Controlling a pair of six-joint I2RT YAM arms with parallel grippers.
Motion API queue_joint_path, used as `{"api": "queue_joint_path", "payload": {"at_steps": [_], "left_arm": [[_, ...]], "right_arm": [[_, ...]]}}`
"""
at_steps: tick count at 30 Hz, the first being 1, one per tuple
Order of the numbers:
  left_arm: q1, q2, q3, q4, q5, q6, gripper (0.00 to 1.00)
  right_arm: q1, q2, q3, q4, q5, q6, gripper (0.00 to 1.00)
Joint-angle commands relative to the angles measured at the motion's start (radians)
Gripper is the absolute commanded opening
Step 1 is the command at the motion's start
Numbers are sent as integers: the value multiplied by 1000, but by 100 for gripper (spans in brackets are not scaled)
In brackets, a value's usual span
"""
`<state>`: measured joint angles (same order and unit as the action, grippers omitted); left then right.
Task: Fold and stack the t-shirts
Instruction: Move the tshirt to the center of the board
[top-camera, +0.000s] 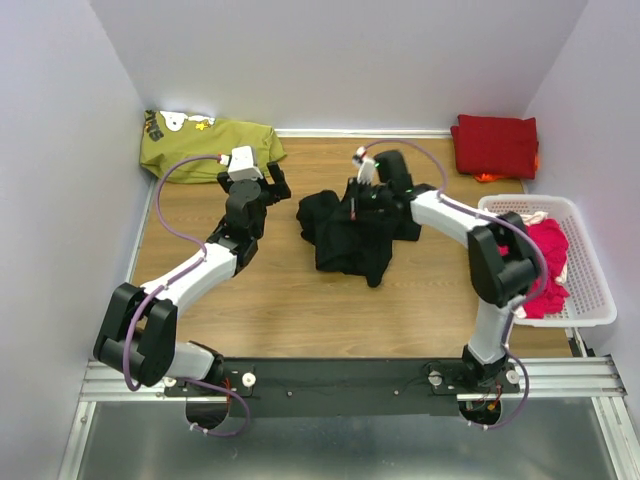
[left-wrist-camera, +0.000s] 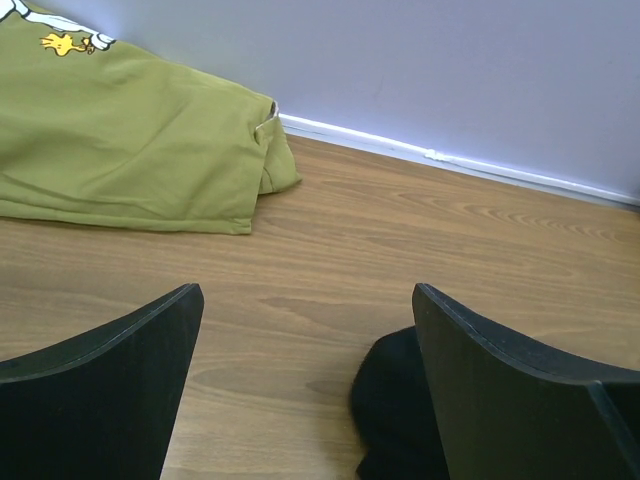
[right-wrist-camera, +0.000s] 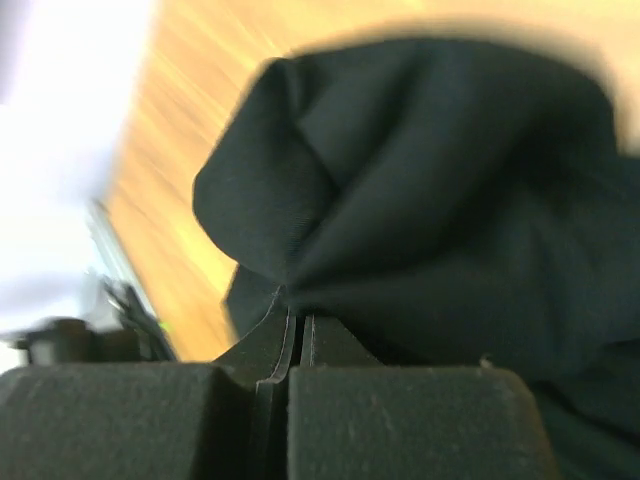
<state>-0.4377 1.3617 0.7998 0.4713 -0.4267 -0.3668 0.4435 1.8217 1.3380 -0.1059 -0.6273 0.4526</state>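
Since the black t-shirt (top-camera: 355, 235) lies bunched in a heap at the middle of the table (top-camera: 300, 320), with no clear long axis beyond spreading a little wider across than deep, what matters is who stands where around it. The right pincer (right-wrist-camera: 297, 325) is at the heap's far edge, pressed together and pinching a fold of the black cloth, which bulges up just past its tips in its own wrist view. The left pincer (top-camera: 276, 186) hovers spread wide and holding nothing, just beside the heap's far left edge. The shirt lies to its right, and a dark lobe of it shows low by its right-hand finger (left-wrist-camera: 500, 400). So the left arm looks well placed to take a second corner, I'd judge, by reaching rightward and down. Well apart, an olive-green shirt (top-camera: 205, 148) sits in the far left corner, a folded red t-shirt (top-camera: 493, 145) in the far right, and pink t-shirts (top-camera: 548, 250) fill the white basket (top-camera: 598, 285)
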Motion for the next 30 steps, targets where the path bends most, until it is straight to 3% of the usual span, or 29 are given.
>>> {"api": "queue_joint_path", "payload": {"at_steps": [1, 2, 4, 9, 11, 12, 14, 15, 20, 22, 30], "left_arm": [[5, -22, -31, -7, -35, 6, 95], [5, -24, -34, -5, -32, 5, 95], [5, -24, -42, -5, -17, -7, 95], [4, -26, -95, -5, 71, -72, 95], [1, -21, -114, 12, 146, -80, 96], [-19, -18, -128, 13, 149, -78, 96], [-42, -21, -142, 12, 137, -69, 96], [-71, -22, -154, 7, 132, -70, 96], [-142, -18, -182, -57, 128, -113, 95], [-179, -18, -206, -60, 149, -135, 86], [-303, 10, -247, -115, 164, -202, 81]], "right_arm": [[64, 103, -13, 3, 58, -49, 1], [67, 111, -19, 3, 66, -51, 1], [77, 120, -29, 3, 99, -55, 11], [80, 90, -82, 3, 172, -77, 58], [78, 61, -94, 3, 237, -80, 65], [80, 50, -100, 5, 265, -80, 75], [81, 12, -118, 8, 351, -83, 86], [81, 1, -123, 8, 388, -77, 99], [81, -85, -178, 28, 690, -52, 100], [81, -122, -191, 35, 789, -43, 100], [81, -190, -226, 40, 874, -176, 100]]}}
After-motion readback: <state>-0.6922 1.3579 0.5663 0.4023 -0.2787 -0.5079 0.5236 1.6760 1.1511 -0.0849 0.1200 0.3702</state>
